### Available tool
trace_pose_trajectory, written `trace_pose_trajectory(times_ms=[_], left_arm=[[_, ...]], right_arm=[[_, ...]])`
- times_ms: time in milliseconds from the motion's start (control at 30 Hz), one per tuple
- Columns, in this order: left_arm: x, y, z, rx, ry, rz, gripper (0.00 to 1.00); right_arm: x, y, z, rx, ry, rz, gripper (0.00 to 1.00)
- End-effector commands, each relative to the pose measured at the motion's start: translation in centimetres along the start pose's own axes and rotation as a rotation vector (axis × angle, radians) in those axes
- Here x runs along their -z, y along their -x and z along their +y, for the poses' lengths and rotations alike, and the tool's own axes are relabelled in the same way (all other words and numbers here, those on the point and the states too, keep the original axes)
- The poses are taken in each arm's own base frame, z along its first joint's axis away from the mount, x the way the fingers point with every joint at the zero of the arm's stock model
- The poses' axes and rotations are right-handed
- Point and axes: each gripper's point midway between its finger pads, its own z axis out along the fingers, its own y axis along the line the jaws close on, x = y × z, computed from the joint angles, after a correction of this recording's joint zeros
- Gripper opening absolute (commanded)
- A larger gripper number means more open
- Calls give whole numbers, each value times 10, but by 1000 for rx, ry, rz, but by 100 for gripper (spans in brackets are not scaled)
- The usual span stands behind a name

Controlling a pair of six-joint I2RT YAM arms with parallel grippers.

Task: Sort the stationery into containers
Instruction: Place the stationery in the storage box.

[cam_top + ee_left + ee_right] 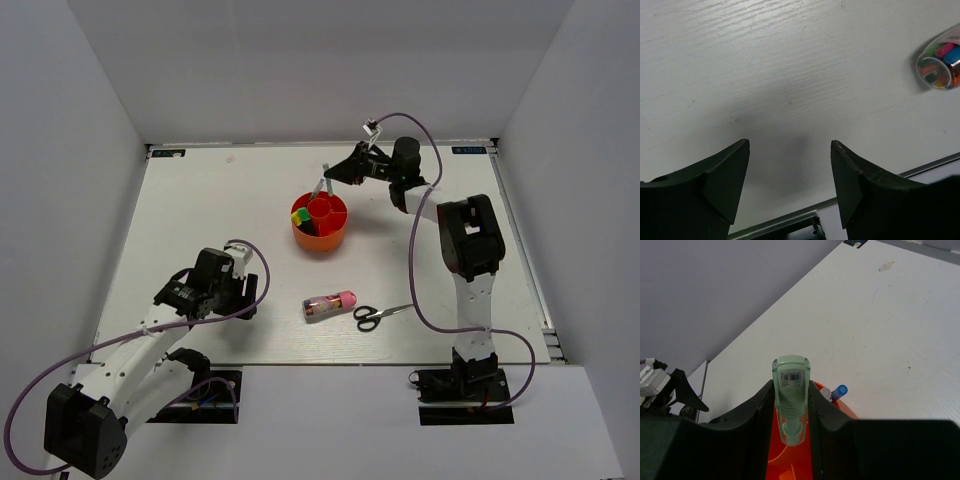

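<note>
- The white flat table [200,200] carries everything; both arms are bolted at its near edge.
- The right arm reaches toward the far middle of the table. The right gripper [791,412] is closed narrowly on a pale green plastic tube [791,385], 1 finger pressed to each side.
- The left arm lies low over the near left of the table. The left gripper [790,145] stands wide, with only bare tabletop between its 2 fingers.
- The round orange-red plastic desk organiser [322,238] sits near the table's middle, just below the right gripper in the top view.
- The pale green tube is tilted, barcode label facing the wrist camera. Its lower end is at the organiser's far rim; which compartment it is over cannot be told.
- A clear pink-capped tube [329,304] filled with small coloured pieces lies on its side toward the near edge, well apart from the organiser and to the right of the left gripper.
- The black-handled scissors [380,314] lie flat just beside that tube's pink cap, handles toward it, blades pointing right.
- Yellow- and green-capped markers [299,216] stand in a left compartment of the organiser.
- A blue-capped item [839,391] pokes up at the organiser's rim in the right wrist view.
</note>
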Motion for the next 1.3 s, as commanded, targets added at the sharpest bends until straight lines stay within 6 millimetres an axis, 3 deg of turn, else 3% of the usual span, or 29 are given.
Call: trace_pose_trajectory(times_ms=[0,233,700,867,900,1100,1267], left_arm=[[5,11,0,-10,1,-29,76],[4,10,0,-7,3,-27,76],[4,10,1,-8,9,-24,76],[4,10,1,-10,8,-27,76],[5,12,0,-10,4,-34,76],[5,11,1,-8,7,-30,76],[5,11,0,-9,5,-30,76]], right_arm=[[7,2,-3,43,38,-17,0],[15,-13,-18,46,22,16,0],[16,-29,-21,29,46,48,0],[17,-36,-19,33,56,63,21],[17,-37,-19,27,57,65,29],[20,-34,-14,36,62,63,47],[21,-34,-9,42,62,68,55]])
